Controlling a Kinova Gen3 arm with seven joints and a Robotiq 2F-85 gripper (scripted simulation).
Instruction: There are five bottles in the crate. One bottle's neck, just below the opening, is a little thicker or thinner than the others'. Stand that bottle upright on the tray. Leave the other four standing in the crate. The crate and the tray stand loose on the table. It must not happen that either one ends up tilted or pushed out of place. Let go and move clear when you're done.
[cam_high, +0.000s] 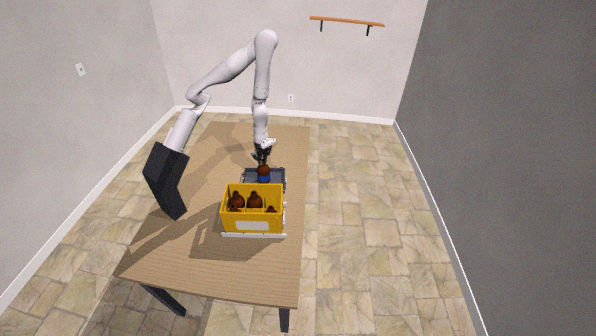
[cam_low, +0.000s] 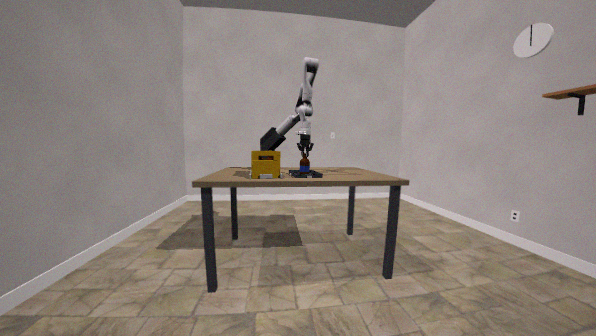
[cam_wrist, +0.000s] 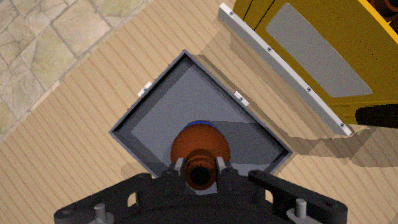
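My gripper is shut on the neck of a brown bottle with a blue band and holds it upright over the grey tray. In the top view the bottle stands in the tray just behind the yellow crate; I cannot tell if its base touches the tray floor. In the exterior view the gripper grips the bottle above the tray. Other brown bottles stand in the crate.
The yellow crate with its white base rail lies close beside the tray in the wrist view. The arm's dark base block stands at the table's left edge.
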